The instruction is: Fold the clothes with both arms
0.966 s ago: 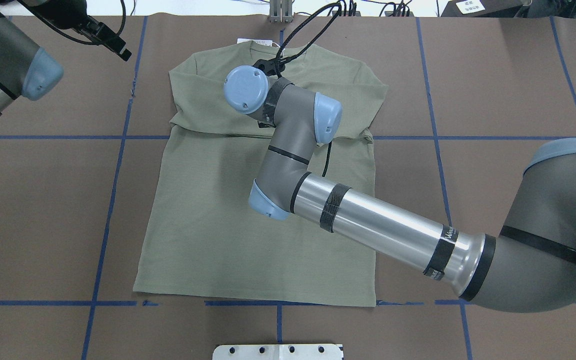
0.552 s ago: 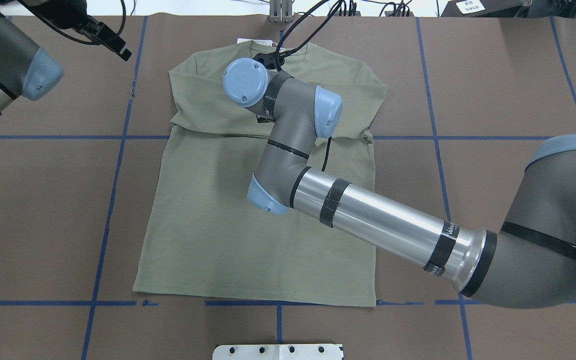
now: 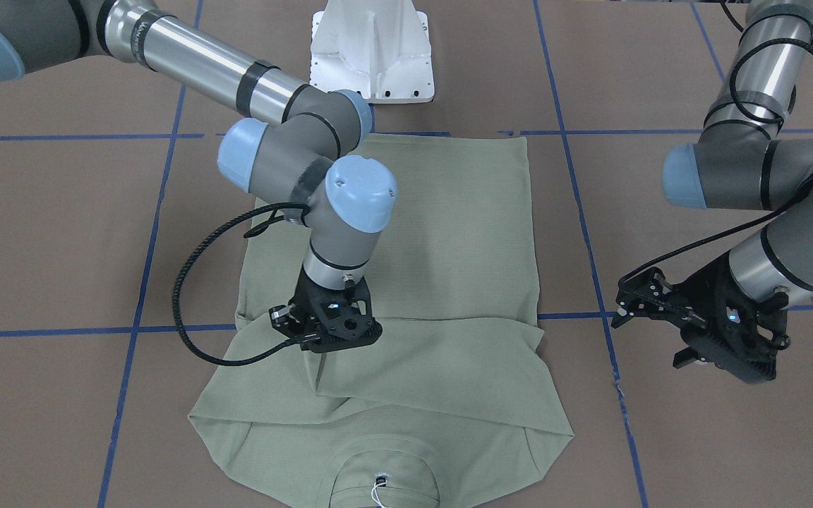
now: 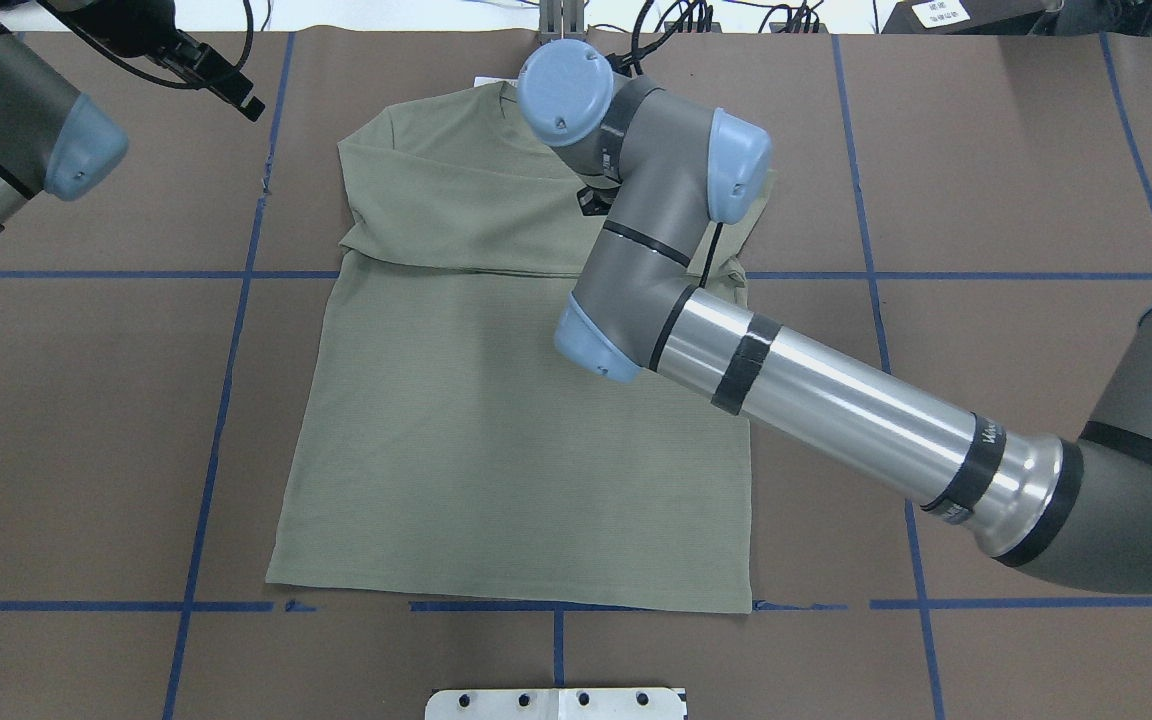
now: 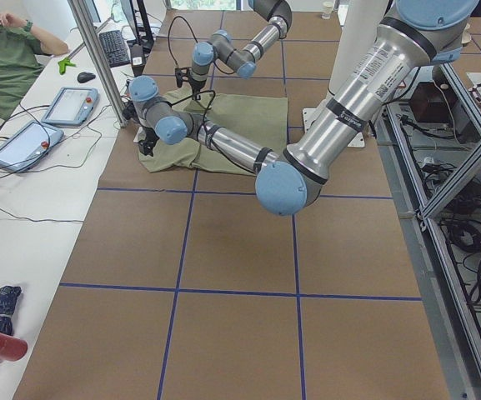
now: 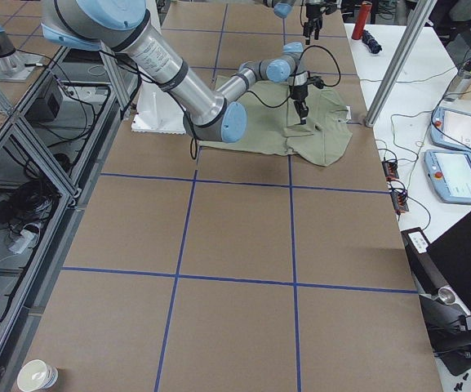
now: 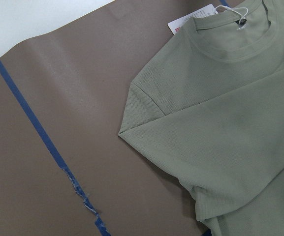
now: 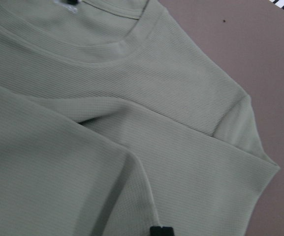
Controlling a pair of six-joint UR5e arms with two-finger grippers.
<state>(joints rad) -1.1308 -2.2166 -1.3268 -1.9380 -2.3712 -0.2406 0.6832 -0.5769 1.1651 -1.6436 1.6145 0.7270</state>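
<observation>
The sage-green shirt [image 4: 496, 440] lies flat mid-frame in the overhead view, rounded collar [image 7: 233, 42] toward the top edge, straight hem [image 4: 506, 597] near the bottom, both sleeves [image 3: 435, 367] folded across the chest in a soft band. It's a fine ribbed knit, matte, with a white hang tag [image 7: 193, 19] beside the collar. The table [image 4: 986, 150] wears dull brown sheet crossed by blue tape lines [image 4: 226, 330], frayed at one spot. The right gripper [image 3: 325, 331] hangs low over the folded sleeves; it's clenched shut. The left gripper [image 3: 648, 343] hovers at the front view's right, clear of the shirt, jaws spread and empty, bare brown surface all round it
</observation>
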